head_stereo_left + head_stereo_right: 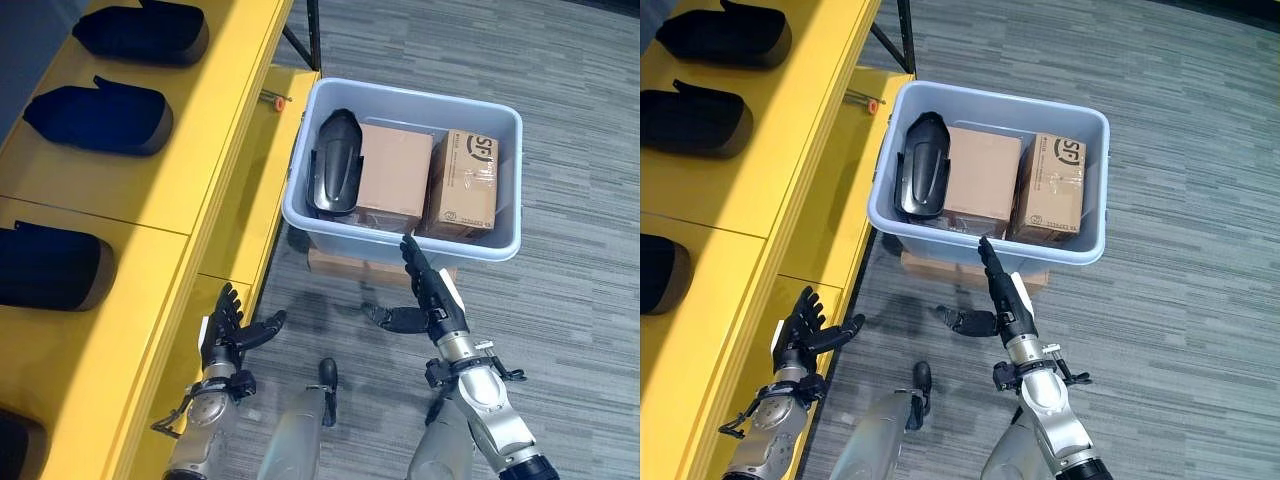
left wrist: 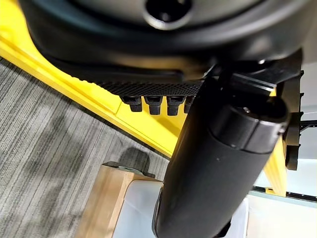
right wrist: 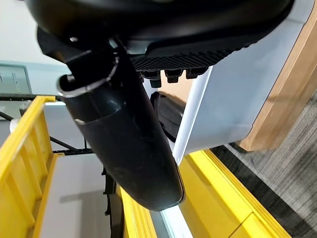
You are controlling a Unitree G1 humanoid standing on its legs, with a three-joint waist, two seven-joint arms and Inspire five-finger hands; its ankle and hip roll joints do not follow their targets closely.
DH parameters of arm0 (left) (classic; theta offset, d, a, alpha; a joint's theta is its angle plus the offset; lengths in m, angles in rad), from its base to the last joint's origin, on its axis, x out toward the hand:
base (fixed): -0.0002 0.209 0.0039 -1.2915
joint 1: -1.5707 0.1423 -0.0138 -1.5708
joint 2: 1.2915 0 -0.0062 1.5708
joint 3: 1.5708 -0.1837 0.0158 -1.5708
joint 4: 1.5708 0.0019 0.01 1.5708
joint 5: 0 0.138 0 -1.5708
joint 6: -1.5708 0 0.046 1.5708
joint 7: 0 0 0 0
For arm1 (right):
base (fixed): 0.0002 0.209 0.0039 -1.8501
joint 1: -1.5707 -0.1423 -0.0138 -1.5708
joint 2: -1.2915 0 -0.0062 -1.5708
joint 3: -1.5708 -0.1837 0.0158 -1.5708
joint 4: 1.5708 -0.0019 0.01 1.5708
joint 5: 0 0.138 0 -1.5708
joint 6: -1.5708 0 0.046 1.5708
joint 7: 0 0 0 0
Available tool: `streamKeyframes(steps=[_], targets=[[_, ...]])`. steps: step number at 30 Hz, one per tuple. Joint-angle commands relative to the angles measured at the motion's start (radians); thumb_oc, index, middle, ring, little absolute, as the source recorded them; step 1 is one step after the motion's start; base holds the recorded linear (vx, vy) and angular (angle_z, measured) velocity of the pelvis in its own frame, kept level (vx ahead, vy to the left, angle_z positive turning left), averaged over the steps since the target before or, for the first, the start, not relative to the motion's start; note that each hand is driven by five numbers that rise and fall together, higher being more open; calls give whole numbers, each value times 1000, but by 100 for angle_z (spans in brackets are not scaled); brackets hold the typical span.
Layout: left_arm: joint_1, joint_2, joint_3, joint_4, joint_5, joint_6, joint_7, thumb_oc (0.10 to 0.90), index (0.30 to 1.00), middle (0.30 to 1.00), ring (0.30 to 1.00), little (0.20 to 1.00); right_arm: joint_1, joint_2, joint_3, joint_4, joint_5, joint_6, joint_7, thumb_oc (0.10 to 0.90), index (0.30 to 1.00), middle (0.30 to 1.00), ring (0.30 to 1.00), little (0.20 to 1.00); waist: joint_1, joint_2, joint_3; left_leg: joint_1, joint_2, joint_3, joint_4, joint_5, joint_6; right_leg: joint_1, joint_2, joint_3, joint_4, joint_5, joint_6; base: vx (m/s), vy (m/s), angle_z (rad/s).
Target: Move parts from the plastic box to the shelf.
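**Both hands empty, part in box**

The plastic box (image 1: pixel 470 245) sits on a wooden block (image 1: pixel 335 264) on the grey carpet (image 1: pixel 580 150), just beside the yellow shelf (image 1: pixel 120 190). Inside, one black part (image 1: pixel 335 162) leans at the box's left end, touching a plain cardboard box (image 1: pixel 393 170); a second, printed cardboard box (image 1: pixel 463 182) stands to the right of it.

Four black parts (image 1: pixel 100 118) lie in a row on the shelf top.

Right hand (image 1: pixel 428 292): fingers straight, thumb spread, holding nothing; fingertips just at the near wall of the box.

Left hand (image 1: pixel 226 330): fingers spread and relaxed, empty, beside the shelf's lower ledge, well apart from the box.
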Motion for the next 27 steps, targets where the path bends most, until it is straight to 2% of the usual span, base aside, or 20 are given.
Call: streamKeyframes(steps=[1,2,3,4,6,7,9,16,22,23,27], targets=[[-39,4,27,-119,8,-79,-1,900,1000,1000,1000,1000,-92,-52,-51,-90,-35,-88,-25,900,1000,1000,1000,1000,-20,-4,-4,155,142,-35,-54,-92,-95,68,-35,-24,-208,170,63,198,-209,-11],[-41,4,26,-113,12,-82,6,900,1000,1000,1000,1000,-93,-50,-52,-90,-38,-88,-29,900,1000,1000,1000,1000,-27,-11,-9,159,144,-37,-56,-95,-101,61,-31,27,-225,175,65,222,-223,6],[-35,-2,31,-113,-1,-90,0,900,1000,1000,1000,1000,-88,-56,-61,-84,-39,-85,-24,900,1000,1000,1000,1000,-11,-39,-25,167,139,-42,-47,-99,-115,87,-22,11,-219,169,73,347,-353,14],[-27,-20,29,-120,-7,-91,-3,900,1000,1000,1000,1000,-89,-66,-67,-89,-53,-88,-30,900,1000,1000,1000,1000,-13,-41,-37,171,152,-45,-48,-98,-128,91,-9,-10,-199,165,71,282,-290,15],[-26,-26,28,-120,-10,-92,-3,900,1000,1000,1000,1000,-92,-69,-72,-90,-46,-90,-28,900,1000,1000,1000,1000,-20,-39,-43,177,167,-55,-54,-94,-138,103,10,-17,-197,150,66,196,-236,27],[-21,-34,27,-123,-16,-96,-4,900,1000,1000,1000,1000,-102,-75,-74,-88,-40,-94,-30,900,1000,1000,1000,1000,-21,-34,-51,196,197,-62,-90,-72,-156,112,36,-39,-188,117,59,227,-293,23],[-23,-36,21,-126,-20,-95,-2,900,1000,1000,1000,1000,-110,-75,-63,-84,-36,-96,-32,900,1000,1000,1000,1000,-23,-29,-56,209,227,-61,-128,-49,-168,106,60,-40,-168,82,47,161,-232,5],[-28,-37,15,-136,-25,-96,12,900,1000,1000,1000,1000,-153,-72,-37,-76,-35,-101,-42,900,1000,1000,1000,1000,-19,1,-58,251,305,-50,-206,36,-197,19,117,-43,-39,-6,13,102,-142,1],[-26,-41,15,-136,-28,-98,18,900,1000,1000,1000,1000,-168,-71,-23,-62,-31,-105,-49,900,1000,1000,1000,1000,-18,14,-57,242,326,-51,-191,75,-201,-14,153,-25,2,-45,-13,86,-134,-17],[-25,-46,15,-134,-30,-97,18,900,1000,1000,1000,1000,-171,-79,-20,-59,-32,-106,-51,900,1000,1000,1000,1000,-16,20,-56,233,329,-67,-165,114,-203,-12,178,-13,-3,-58,-30,98,-180,-6],[-32,-49,12,-134,-25,-95,21,900,1000,1000,1000,1000,-172,-82,-17,-56,-24,-107,-48,900,1000,1000,1000,1000,-14,23,-59,223,332,-88,-121,162,-203,2,210,-8,-8,-77,-56,98,-161,0]])
